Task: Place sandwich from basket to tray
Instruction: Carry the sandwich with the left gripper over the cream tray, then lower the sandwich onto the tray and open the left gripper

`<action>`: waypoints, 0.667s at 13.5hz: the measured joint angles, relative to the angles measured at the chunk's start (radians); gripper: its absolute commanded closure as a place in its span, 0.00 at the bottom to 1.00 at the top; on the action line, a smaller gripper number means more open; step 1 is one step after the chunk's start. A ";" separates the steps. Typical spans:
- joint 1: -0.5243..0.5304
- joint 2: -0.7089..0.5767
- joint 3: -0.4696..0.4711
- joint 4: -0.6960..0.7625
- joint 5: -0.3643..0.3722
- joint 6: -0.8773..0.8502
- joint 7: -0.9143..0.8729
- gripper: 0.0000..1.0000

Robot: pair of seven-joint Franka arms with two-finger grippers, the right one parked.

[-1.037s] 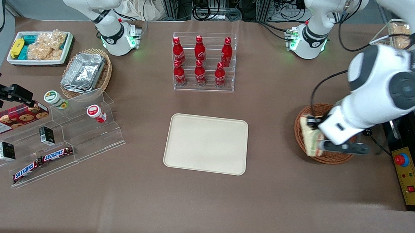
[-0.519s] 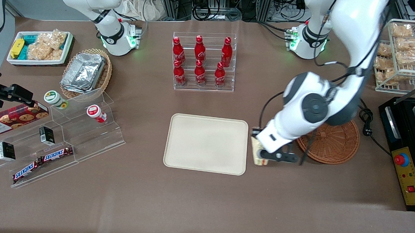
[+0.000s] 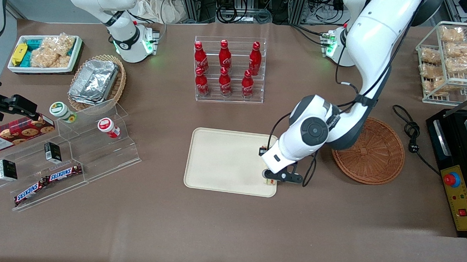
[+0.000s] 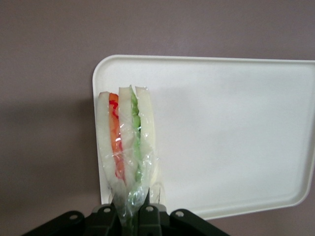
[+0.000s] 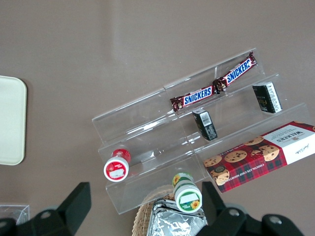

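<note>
We see the left arm bent low over the tray [image 3: 224, 158], its gripper [image 4: 132, 216] pointing down and squeezed tight on the sandwich [image 4: 127, 147], which hangs above the tray's edge nearest the basket [image 3: 372, 154].

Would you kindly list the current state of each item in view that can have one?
gripper: shut on the sandwich, above the tray's edge nearest the basket.
sandwich: wrapped, held by its wrap, hanging over the tray, not set down.
tray: flat on the table, nothing resting on it.
basket: holds nothing.
cola bottles: upright, capped, in their rack.
</note>
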 measured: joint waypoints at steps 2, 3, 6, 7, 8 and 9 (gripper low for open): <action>0.000 0.031 0.000 0.000 0.000 0.007 0.000 0.45; 0.000 0.041 0.000 0.000 0.000 0.010 0.000 0.19; -0.001 0.048 -0.001 0.001 0.000 0.025 -0.001 0.03; -0.002 0.048 -0.001 0.001 0.000 0.027 -0.002 0.02; -0.002 0.049 -0.001 0.001 0.000 0.029 -0.003 0.02; -0.002 0.049 -0.001 0.001 0.000 0.030 -0.004 0.02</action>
